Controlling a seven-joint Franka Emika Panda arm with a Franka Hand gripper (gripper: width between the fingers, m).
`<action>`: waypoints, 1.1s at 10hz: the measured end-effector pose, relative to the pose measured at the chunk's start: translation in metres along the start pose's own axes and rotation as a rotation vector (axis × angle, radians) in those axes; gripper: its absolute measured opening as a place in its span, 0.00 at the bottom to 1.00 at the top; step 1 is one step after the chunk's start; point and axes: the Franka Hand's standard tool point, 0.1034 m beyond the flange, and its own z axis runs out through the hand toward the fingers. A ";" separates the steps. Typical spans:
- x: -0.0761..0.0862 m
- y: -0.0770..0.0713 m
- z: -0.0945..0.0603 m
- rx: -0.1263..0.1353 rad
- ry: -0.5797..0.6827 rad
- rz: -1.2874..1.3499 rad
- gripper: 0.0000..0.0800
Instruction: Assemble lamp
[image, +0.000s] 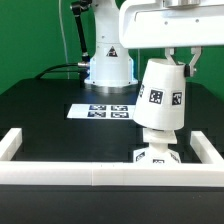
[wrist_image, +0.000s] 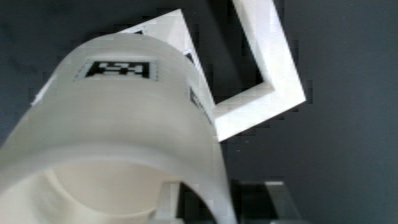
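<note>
The white cone-shaped shade (image: 161, 96) hangs slightly tilted in my gripper (image: 180, 64), which is shut on its upper rim. Its wide end points down, just above the bulb (image: 154, 152), whose plain white body shows right under it. The bulb stands by the front rail, on the tagged base. In the wrist view the shade (wrist_image: 116, 130) fills most of the picture with a tag on its side, and my gripper (wrist_image: 228, 206) grips its wall. The bulb is hidden there, but part of the base shows behind the shade.
The white rail frame (image: 60, 173) runs along the front and both sides of the black table; its corner shows in the wrist view (wrist_image: 263, 70). The marker board (image: 104, 111) lies flat behind the shade. The arm's white pedestal (image: 108, 60) stands at the back.
</note>
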 end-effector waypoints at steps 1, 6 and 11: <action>0.001 0.002 0.005 -0.001 0.010 -0.004 0.06; 0.002 0.005 0.004 -0.006 0.004 0.000 0.69; -0.007 0.002 -0.016 -0.036 0.013 0.028 0.87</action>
